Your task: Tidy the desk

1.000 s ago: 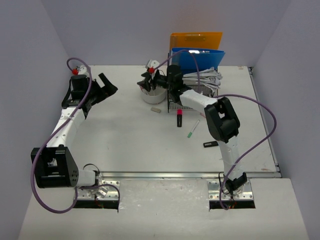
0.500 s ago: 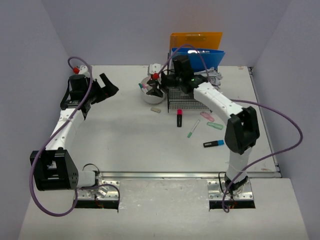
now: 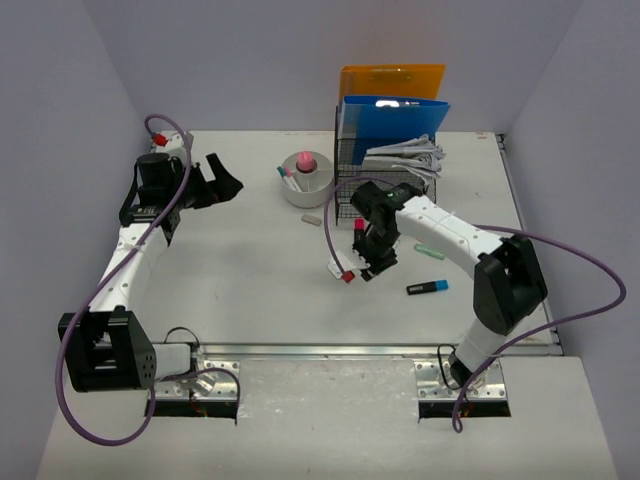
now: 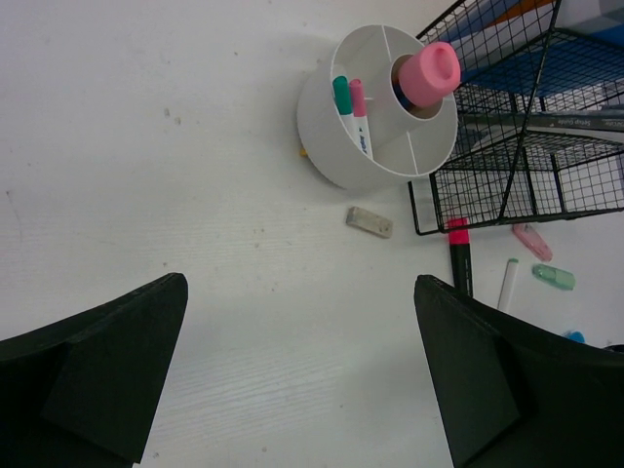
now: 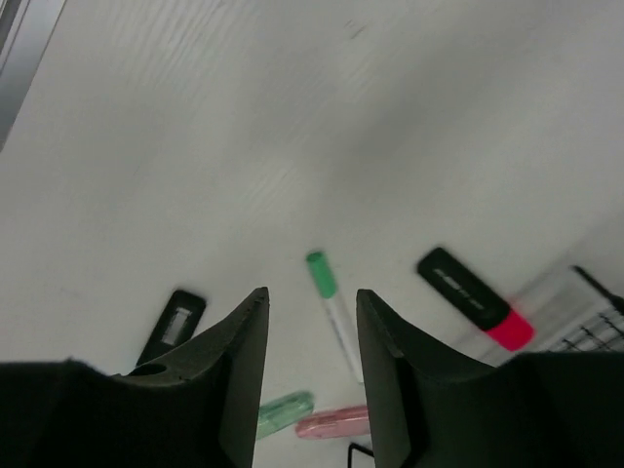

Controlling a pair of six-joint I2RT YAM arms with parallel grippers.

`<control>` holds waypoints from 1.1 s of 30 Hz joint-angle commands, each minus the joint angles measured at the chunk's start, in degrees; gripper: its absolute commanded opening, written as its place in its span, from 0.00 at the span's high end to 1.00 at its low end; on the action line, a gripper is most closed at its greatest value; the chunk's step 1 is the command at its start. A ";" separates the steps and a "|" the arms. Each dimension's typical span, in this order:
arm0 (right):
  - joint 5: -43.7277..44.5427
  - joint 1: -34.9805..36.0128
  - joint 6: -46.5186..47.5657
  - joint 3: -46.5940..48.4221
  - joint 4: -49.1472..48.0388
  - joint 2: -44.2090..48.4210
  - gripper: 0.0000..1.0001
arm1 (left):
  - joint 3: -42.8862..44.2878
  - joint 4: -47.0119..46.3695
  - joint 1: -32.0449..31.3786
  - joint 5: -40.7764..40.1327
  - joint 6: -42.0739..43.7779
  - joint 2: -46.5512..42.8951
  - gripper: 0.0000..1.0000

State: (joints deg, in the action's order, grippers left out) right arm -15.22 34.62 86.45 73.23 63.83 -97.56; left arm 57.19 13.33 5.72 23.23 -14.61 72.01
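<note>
The white desk (image 3: pixel 250 290) carries loose pens right of centre. My right gripper (image 3: pixel 371 264) hangs open just above it, nothing between its fingers. In the right wrist view the right gripper (image 5: pixel 312 292) hovers over a green-capped white pen (image 5: pixel 331 304), with a black-and-pink highlighter (image 5: pixel 477 297) beside it. A round white pen holder (image 3: pixel 307 183) holds a pink cylinder (image 3: pixel 306 162) and two pens (image 4: pixel 349 109). My left gripper (image 3: pixel 217 180) is wide open at the back left, and in the left wrist view the left gripper (image 4: pixel 300 292) is empty above bare desk.
A black wire rack (image 3: pixel 385 185) with papers (image 3: pixel 405 155), a blue folder (image 3: pixel 395 120) and an orange folder (image 3: pixel 390 80) stands at the back. An eraser (image 3: pixel 312 218), a blue-tipped black marker (image 3: pixel 427 288) and a green highlighter (image 3: pixel 432 251) lie loose. A metal rail (image 3: pixel 330 350) lines the near edge.
My right arm has swung from the pen holder toward the near side and now hangs low over the loose pens. The pink cylinder now stands in the holder. The left arm barely moved.
</note>
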 commanded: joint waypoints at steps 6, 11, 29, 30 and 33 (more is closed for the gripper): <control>14.66 0.09 6.52 -5.73 -13.99 -3.16 0.52 | 0.47 -1.66 0.77 -1.40 1.32 -2.01 0.00; 13.74 0.09 6.94 -4.98 -17.40 -7.36 0.51 | 0.64 -1.84 0.84 -1.58 1.25 -1.47 0.00; 13.95 2.41 9.77 -17.52 -27.12 -8.47 0.93 | 1.68 -1.85 2.16 -2.15 0.02 1.37 0.00; 12.80 3.54 9.28 -18.15 -26.39 -7.00 0.97 | 1.84 -1.63 2.19 -2.05 0.02 1.43 0.00; 8.70 7.16 6.72 -16.34 -23.47 -1.91 1.00 | 2.31 -1.15 2.34 -1.70 0.05 1.59 0.00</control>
State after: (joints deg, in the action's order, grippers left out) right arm 3.02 37.01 95.33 57.08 38.07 -103.58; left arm 57.21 13.32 7.09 20.81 -14.02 73.55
